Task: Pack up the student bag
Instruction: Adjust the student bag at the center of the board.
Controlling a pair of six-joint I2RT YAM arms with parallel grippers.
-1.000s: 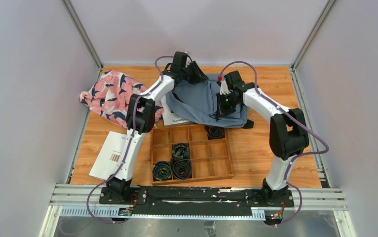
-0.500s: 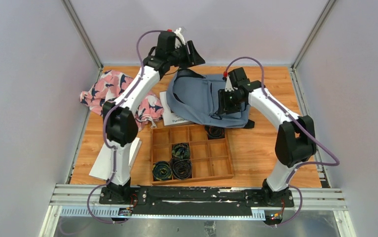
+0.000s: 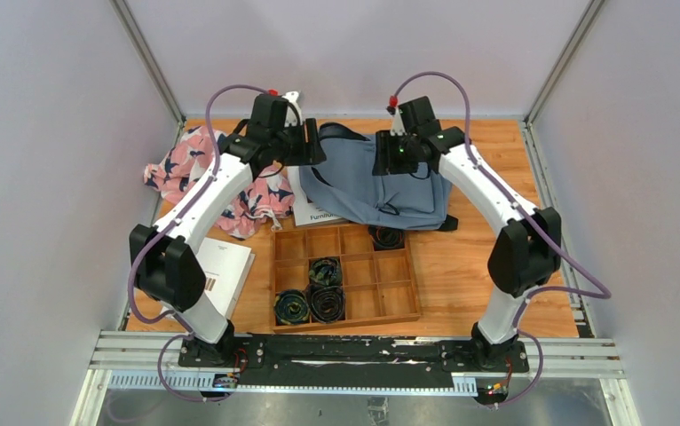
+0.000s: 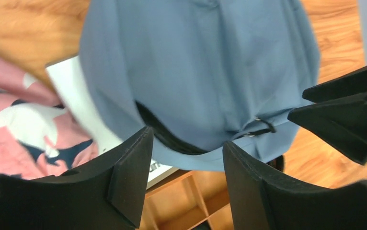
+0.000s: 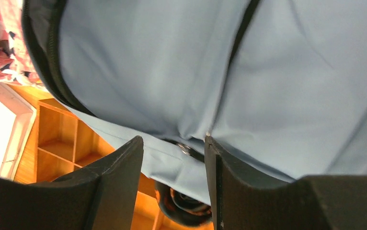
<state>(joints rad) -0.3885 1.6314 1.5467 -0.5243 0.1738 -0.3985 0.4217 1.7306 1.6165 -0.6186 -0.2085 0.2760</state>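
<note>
The student bag (image 3: 363, 186) lies flat on the tabletop (image 3: 470, 284), directly below both claws — its slate-blue fabric fills most of each wrist view. The left claw (image 3: 308, 146) hangs over the far left corner of the bag, its two fingers (image 4: 126, 179) apart with nothing between them; through the gap one sees blue fabric, a dark zipper opening (image 4: 165, 136) and a small buckle (image 4: 263, 127). The right claw (image 3: 381, 158) hangs over the far middle of the bag, near the left claw and on its right, and its fingers (image 5: 117, 184) stand apart too, holding nothing. If either claw touches the fabric, one cannot tell. To the left of the left claw and lower, a pink cloth (image 3: 185, 160) with navy and white shapes lies crumpled, and a white booklet (image 3: 312, 211) sticks out from under the bag's left edge, beside this cloth. On the near side of both claws stands a wooden tray (image 3: 390, 297) with compartments — dark rolls (image 3: 326, 303) sit in its left compartments, and another dark roll (image 3: 385, 237) sits in the far right one, partly hidden by the bag's near edge. A second booklet (image 3: 221, 266) lies well to the near left of the left claw, partly hidden by the left arm.
</note>
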